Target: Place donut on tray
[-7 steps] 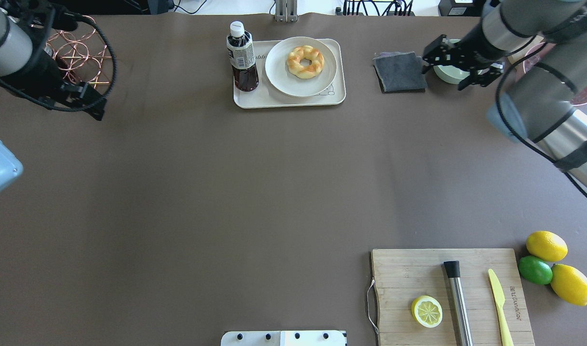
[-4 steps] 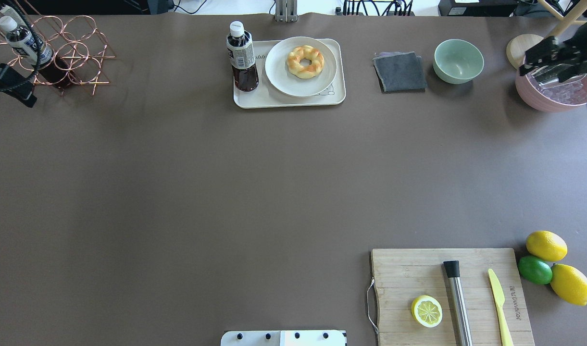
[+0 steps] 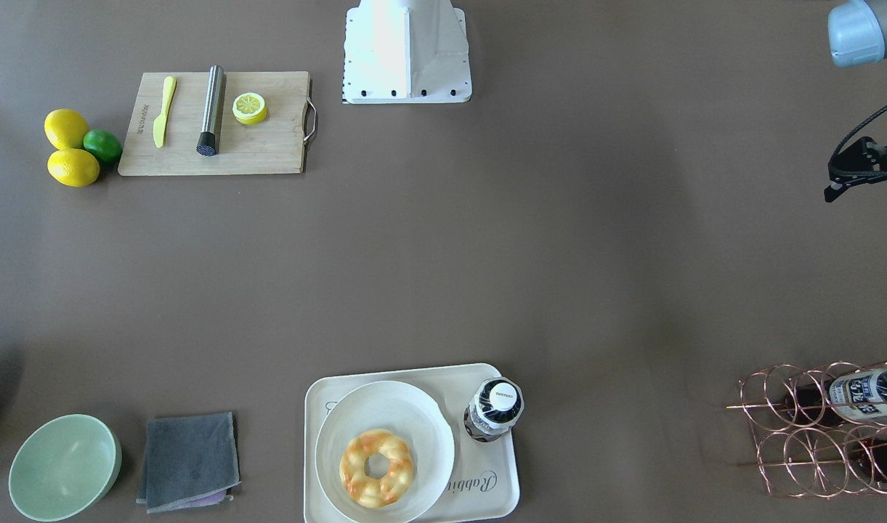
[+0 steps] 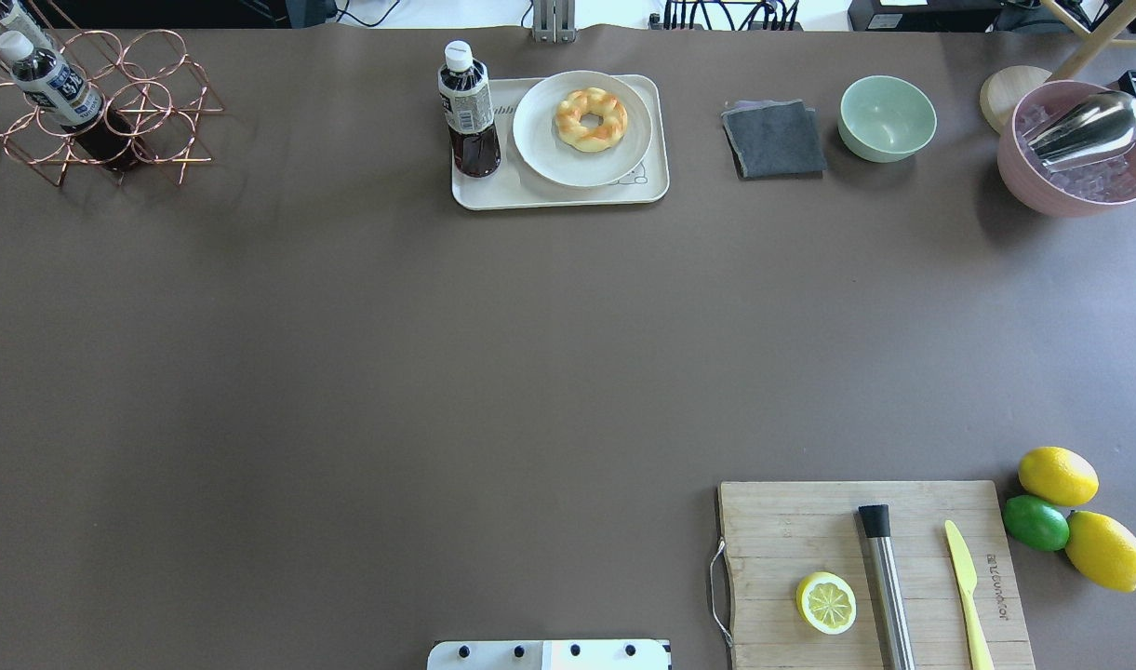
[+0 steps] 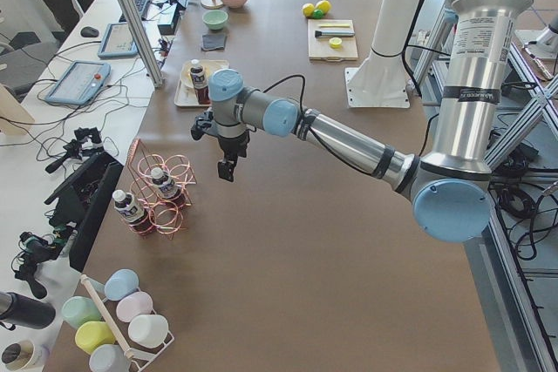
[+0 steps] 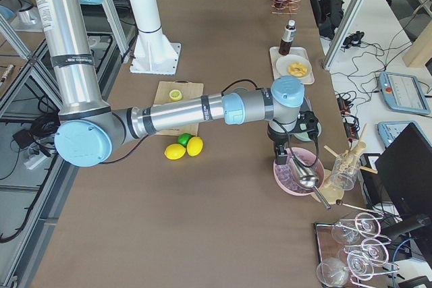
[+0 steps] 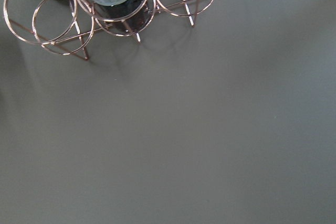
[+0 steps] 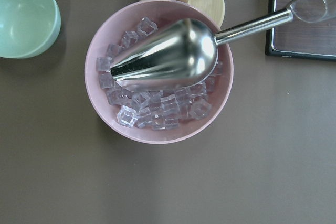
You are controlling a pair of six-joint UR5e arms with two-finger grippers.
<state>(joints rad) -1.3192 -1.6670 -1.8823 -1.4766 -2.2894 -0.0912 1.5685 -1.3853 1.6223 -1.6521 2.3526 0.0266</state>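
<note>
**Donut at rest on plate and tray**

The donut (image 4: 591, 119) lies flat on a round off-white plate (image 4: 541, 149), which sits on the cream tray (image 4: 558, 198) at the table's far side. A dark bottle (image 4: 467, 112) stands upright on the tray beside the plate. The left gripper (image 3: 864, 200), fingers apart and empty, hangs near the copper rack (image 3: 799, 450). The right gripper (image 6: 282, 148) is by the pink ice bowl (image 6: 283, 175); its fingers are wide apart.
</note>
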